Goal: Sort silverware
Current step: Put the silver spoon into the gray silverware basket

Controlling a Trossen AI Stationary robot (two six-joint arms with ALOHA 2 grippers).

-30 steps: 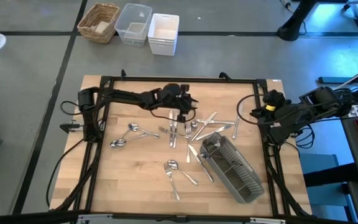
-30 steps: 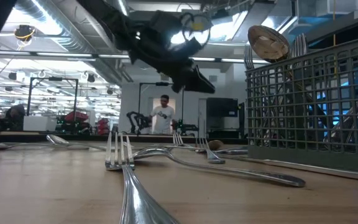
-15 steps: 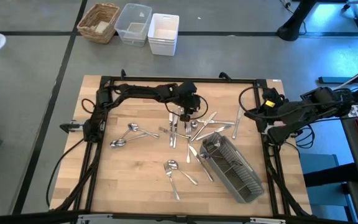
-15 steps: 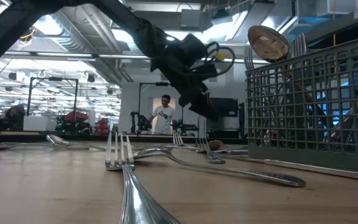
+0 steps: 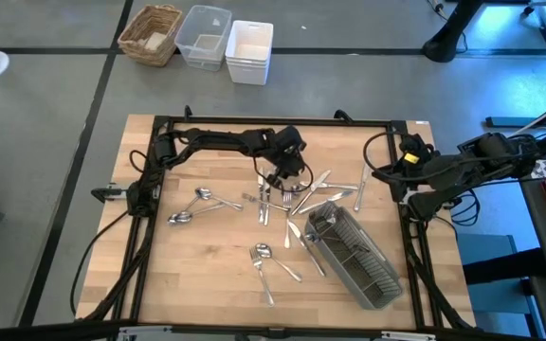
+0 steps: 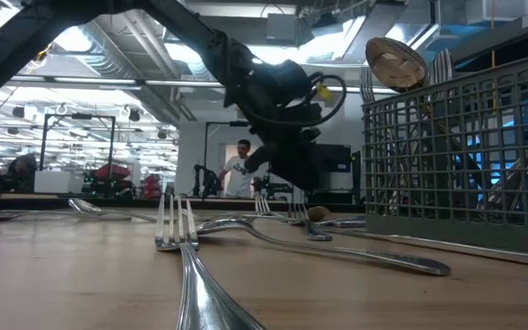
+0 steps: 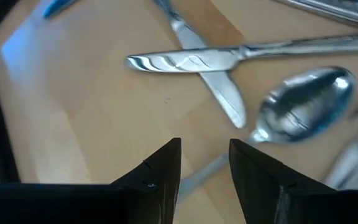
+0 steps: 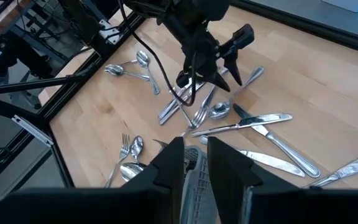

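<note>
Silverware lies scattered on the wooden table: a crossed heap of knives, forks and spoons (image 5: pixel 301 194) at the middle, spoons (image 5: pixel 195 204) to its left, more pieces (image 5: pixel 265 260) nearer. My left gripper (image 5: pixel 285 180) hovers open, tipped down, just over the heap's far-left part. In its wrist view the fingertips (image 7: pixel 204 165) stand either side of a spoon's handle (image 7: pixel 194 177), short of two crossed knives (image 7: pixel 197 65). The grey slatted caddy (image 5: pixel 354 251) lies at the near right with some pieces inside. My right gripper (image 8: pixel 196 155) waits raised by the right edge, slightly open with nothing between its fingers.
A black frame rail (image 5: pixel 273 121) borders the table. Beyond the far edge stand a wicker basket (image 5: pixel 152 33), a clear bin (image 5: pixel 204 36) and a white bin (image 5: pixel 250 49). In the low view a fork (image 6: pixel 186 247) lies close by, and a person (image 6: pixel 241 170) stands far back in the room.
My left gripper has come down toward the table's near edge onto the middle heap, tipping from a shallower slant to steeply downward and rolling somewhat. Most of this happened early; it has since almost settled. The silverware has not moved.
</note>
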